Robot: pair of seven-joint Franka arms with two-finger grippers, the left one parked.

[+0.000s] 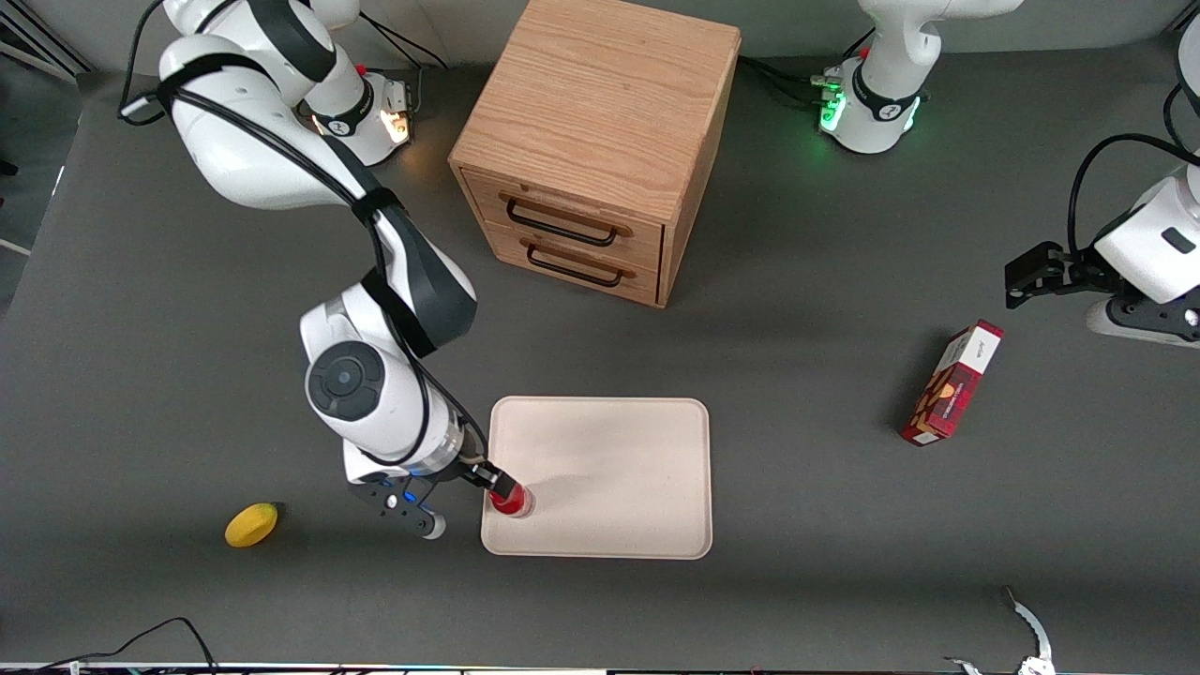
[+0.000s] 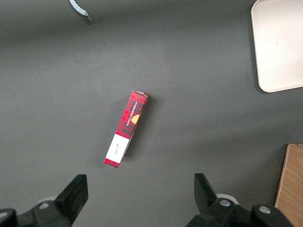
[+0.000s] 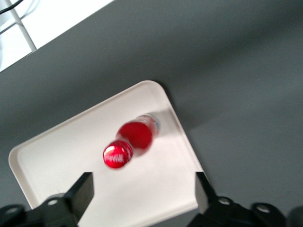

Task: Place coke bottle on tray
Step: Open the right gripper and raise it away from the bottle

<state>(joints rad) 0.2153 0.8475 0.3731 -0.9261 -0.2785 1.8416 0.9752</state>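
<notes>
The tool (image 3: pixel 142 198) hung with its fingers spread and nothing between them, above the coke bottle (image 3: pixel 130 141), which stood upright on the tray (image 1: pixel 619 469), close to the tray corner nearest the tool. The bottle looked small, light and rigid, with a smooth, probably slippery body; being slim and tall for its base, it would likely tip if nudged. A sound hold would pinch the body just beneath the cap (image 3: pixel 117 154). The bottle seemed already delivered, so retreat should go straight upward.
</notes>
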